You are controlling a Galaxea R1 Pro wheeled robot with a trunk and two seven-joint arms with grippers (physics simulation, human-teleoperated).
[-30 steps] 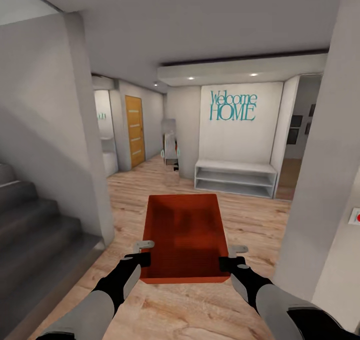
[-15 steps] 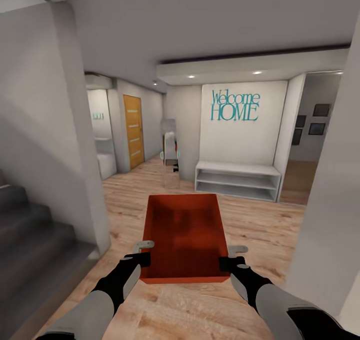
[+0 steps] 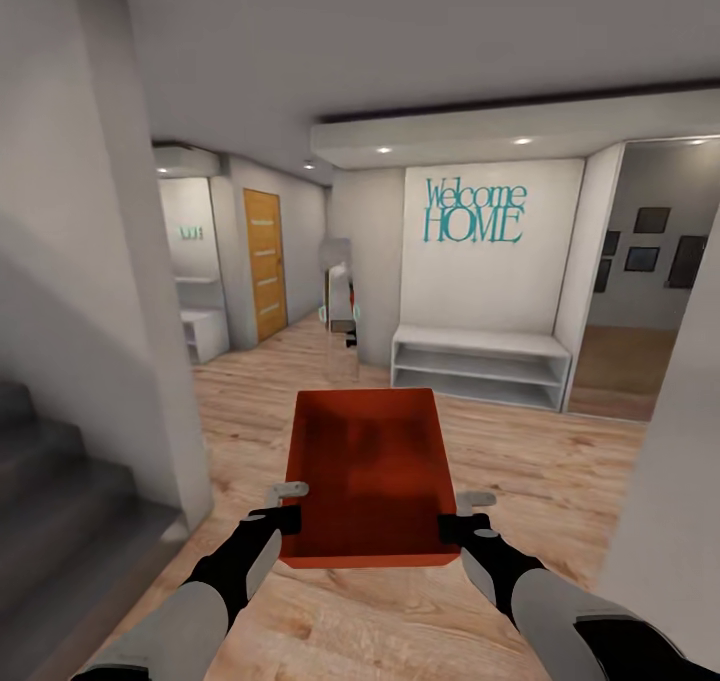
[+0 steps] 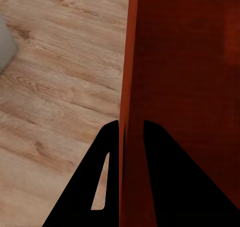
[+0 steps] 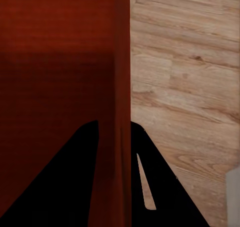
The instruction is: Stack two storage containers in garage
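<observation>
An orange-red storage container (image 3: 372,471) hangs in the air in front of me over a light wood-plank floor, empty inside. My left gripper (image 3: 291,513) is shut on its left wall near the front corner. My right gripper (image 3: 450,523) is shut on its right wall opposite. In the left wrist view the black fingers (image 4: 107,157) straddle the thin orange wall (image 4: 131,87). The right wrist view has that gripper's fingers (image 5: 137,157) clamped on the other wall (image 5: 120,87) the same way.
A grey wall corner (image 3: 150,291) and dark stairs (image 3: 60,501) stand close at the left. A pale wall edge (image 3: 680,481) is close at the right. Ahead lie open plank floor (image 3: 520,451), a white low shelf (image 3: 480,363) under a "Welcome HOME" sign (image 3: 472,211), a mirror (image 3: 340,306) and an orange door (image 3: 265,261).
The whole picture has shifted: the camera has moved forward, so the left wall and stairs slide off and the right doorway opens up. The container stays held as before.
</observation>
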